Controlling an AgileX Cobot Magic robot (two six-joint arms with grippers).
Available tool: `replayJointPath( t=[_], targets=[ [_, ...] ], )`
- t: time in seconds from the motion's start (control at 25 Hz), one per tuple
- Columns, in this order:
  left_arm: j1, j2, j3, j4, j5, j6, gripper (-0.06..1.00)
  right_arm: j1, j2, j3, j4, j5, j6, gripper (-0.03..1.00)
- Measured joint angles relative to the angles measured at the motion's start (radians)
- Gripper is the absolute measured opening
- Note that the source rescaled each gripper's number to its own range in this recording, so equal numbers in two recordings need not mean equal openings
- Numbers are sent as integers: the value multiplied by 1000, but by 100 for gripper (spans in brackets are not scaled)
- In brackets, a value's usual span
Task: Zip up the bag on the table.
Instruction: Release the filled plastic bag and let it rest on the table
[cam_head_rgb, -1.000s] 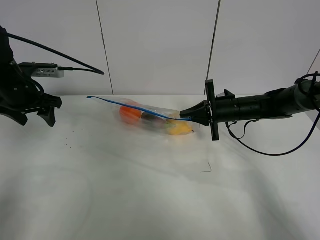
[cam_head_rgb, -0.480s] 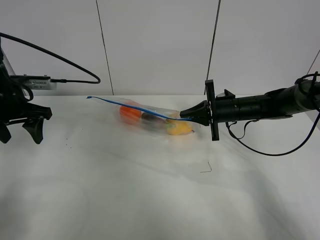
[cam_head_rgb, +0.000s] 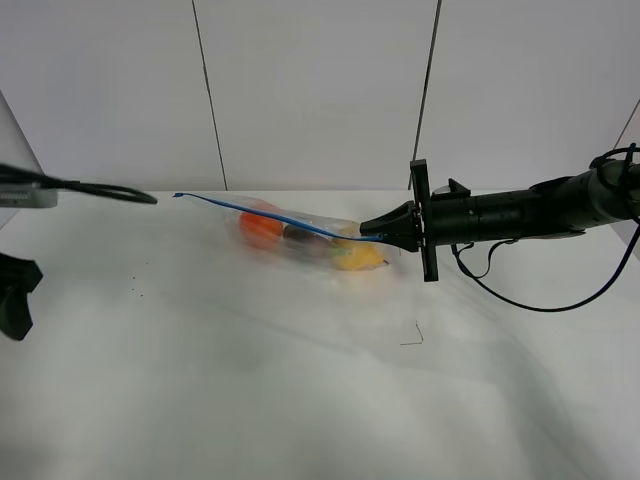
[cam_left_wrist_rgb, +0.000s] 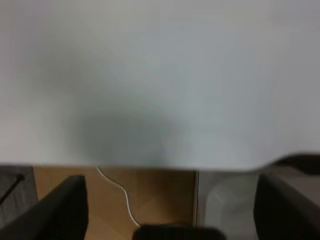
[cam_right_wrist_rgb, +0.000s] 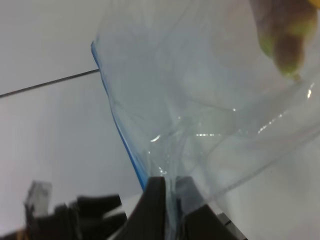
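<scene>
Blue zipper strip (cam_head_rgb: 262, 212) pinched tight in the right hand (cam_head_rgb: 372, 228), its arm stretched level across the surface (cam_head_rgb: 300, 400), bag (cam_head_rgb: 300, 232) lying mid-surface toward the back. Left hand (cam_left_wrist_rgb: 170, 200) hangs wide open and empty at the surface's left edge.

Setting: robot test bench in a lab-type room.

Evidence:
- A bare matte white worktop (cam_head_rgb: 300, 400) fills the near and middle ground.
- Plain white wall panels (cam_head_rgb: 320, 90) with thin dark vertical seams (cam_head_rgb: 208, 95) close off the far side.
- A black jointed robot arm (cam_head_rgb: 520, 212) reaches in from the right, and a loose black cable (cam_head_rgb: 540, 305) loops under it.
- A second black cable (cam_head_rgb: 100, 188) is at the far left.
- Left wrist view, blurred: past the worktop edge there is a wood-coloured floor (cam_left_wrist_rgb: 150, 195) with a thin white cord (cam_left_wrist_rgb: 122, 192) on it.
</scene>
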Motion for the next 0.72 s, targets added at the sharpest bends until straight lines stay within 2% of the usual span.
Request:
replayJointPath(
  t=[0.2, 0.4, 0.72],
  targets=[
    [0, -194, 202, -1, -5, 0, 98, 0, 0, 0, 0, 0, 0, 0],
    [0, -406, 373, -1, -91, 1, 98, 0, 0, 0, -5, 0, 0, 0],
    [0, -646, 402, -1, -123, 4, 98, 0, 0, 0, -15, 0, 0, 0]
  ],
)
